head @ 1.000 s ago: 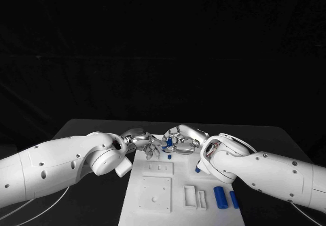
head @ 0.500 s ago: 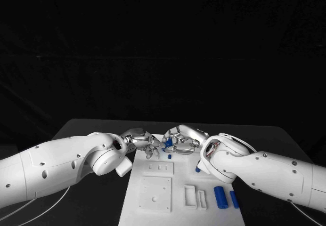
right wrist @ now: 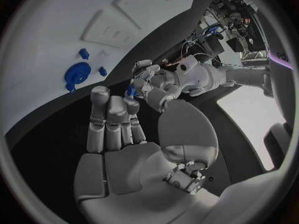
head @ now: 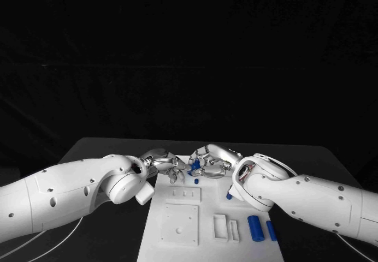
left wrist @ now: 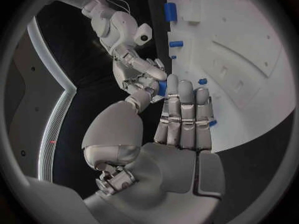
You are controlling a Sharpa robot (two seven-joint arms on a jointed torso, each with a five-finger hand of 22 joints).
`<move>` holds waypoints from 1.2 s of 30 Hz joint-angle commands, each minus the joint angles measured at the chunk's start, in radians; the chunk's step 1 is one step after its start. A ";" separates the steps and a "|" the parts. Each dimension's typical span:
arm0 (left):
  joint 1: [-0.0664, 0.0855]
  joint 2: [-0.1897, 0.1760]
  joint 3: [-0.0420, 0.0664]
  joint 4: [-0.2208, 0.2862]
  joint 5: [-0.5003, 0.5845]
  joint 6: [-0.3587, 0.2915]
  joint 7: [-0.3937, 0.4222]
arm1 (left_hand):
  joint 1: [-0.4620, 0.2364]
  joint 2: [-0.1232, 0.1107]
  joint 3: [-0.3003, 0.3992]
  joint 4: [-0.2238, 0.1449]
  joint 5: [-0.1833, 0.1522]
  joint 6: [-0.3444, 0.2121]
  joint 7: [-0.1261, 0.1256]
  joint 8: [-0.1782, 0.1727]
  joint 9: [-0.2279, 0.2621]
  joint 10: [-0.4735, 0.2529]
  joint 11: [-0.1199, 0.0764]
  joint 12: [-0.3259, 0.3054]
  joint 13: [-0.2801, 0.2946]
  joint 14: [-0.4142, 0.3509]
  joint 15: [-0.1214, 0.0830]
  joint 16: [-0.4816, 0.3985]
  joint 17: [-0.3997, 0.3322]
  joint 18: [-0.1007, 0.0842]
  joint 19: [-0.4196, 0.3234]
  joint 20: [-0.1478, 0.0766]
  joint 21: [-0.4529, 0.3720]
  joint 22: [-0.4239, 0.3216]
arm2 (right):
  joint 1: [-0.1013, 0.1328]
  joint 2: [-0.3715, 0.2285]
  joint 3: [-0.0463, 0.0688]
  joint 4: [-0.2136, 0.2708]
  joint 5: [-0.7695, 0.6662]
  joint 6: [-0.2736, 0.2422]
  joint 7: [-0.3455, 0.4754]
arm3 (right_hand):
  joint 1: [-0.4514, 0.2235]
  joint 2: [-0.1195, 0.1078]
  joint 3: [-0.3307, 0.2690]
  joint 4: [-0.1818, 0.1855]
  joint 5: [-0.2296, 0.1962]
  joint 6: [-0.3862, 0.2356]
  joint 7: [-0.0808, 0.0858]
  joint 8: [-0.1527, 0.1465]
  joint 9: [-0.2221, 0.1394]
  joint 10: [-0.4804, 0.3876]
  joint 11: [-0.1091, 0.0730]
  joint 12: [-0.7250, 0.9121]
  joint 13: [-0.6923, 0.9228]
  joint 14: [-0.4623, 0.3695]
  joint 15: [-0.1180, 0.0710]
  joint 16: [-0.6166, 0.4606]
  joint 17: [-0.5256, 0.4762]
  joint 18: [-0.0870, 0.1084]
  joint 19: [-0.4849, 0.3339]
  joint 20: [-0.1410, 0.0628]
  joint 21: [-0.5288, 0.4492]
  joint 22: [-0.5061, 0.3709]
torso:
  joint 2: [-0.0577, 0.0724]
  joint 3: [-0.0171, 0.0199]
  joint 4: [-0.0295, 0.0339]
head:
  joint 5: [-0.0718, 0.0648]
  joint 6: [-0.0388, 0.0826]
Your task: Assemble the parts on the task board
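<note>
Right hand (head: 211, 162) fingers pinch a blue part (head: 195, 164) over the board (head: 181, 229); left hand (head: 164, 164) fingers close on it too. We hold steady, keep part upright.

Task board (head: 183, 218): matt white plastic, smooth. Parts — e.g. blue cylinder (head: 254, 227) — smooth, slightly glossy plastic. Tabletop (head: 110, 150): matt black. Arm shells (head: 71, 188): glossy white plastic. Fingers (left wrist: 181, 115): brushed silver metal — satin sheen.
</note>
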 commanded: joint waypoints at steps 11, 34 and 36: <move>0.001 -0.001 0.002 -0.004 0.055 -0.044 0.017 | -0.076 0.022 0.086 -0.031 0.062 0.035 -0.013 0.009 0.054 0.031 -0.008 0.020 0.005 0.016 -0.021 0.027 -0.005 -0.011 0.010 -0.086 0.027 -0.008 | -0.003 0.005 -0.001 -0.012 0.012 0.004 0.005 | -0.003 -0.022 0.016 0.003 -0.004 0.183 -0.016 -0.009 -0.001 -0.041 -0.026 -0.017 -0.007 -0.003 0.000 -0.004 -0.004 0.041 -0.001 -0.005 -0.006 0.009 | -0.001 0.0000 -0.0002 | 0.002 -0.001; 0.000 0.002 0.002 -0.006 0.023 -0.048 0.002 | -0.118 0.026 0.113 -0.065 0.090 0.050 -0.020 0.008 0.085 0.044 -0.017 0.037 0.014 0.026 -0.030 0.051 -0.003 -0.013 0.014 -0.096 0.044 -0.014 | -0.007 0.001 -0.001 -0.036 0.112 -0.035 0.037 | -0.027 -0.055 0.010 0.014 -0.002 0.141 0.001 -0.041 -0.007 -0.077 -0.006 -0.055 -0.024 -0.043 0.019 -0.046 -0.022 0.038 -0.043 0.017 -0.043 -0.002 | -0.002 -0.0002 0.0001 | 0.002 -0.001; 0.000 0.002 0.002 -0.010 0.016 -0.054 -0.001 | -0.117 0.023 0.115 -0.067 0.094 0.054 -0.022 0.009 0.089 0.048 -0.019 0.040 0.015 0.029 -0.033 0.056 -0.002 -0.013 0.016 -0.097 0.046 -0.015 | -0.007 -0.002 -0.001 -0.041 0.158 -0.050 0.059 | -0.051 -0.074 -0.022 0.007 0.024 0.099 0.018 -0.071 -0.021 -0.108 0.011 -0.083 -0.040 -0.079 0.041 -0.087 -0.042 0.033 -0.086 0.034 -0.077 -0.012 | -0.001 -0.0004 -0.0002 | 0.003 -0.002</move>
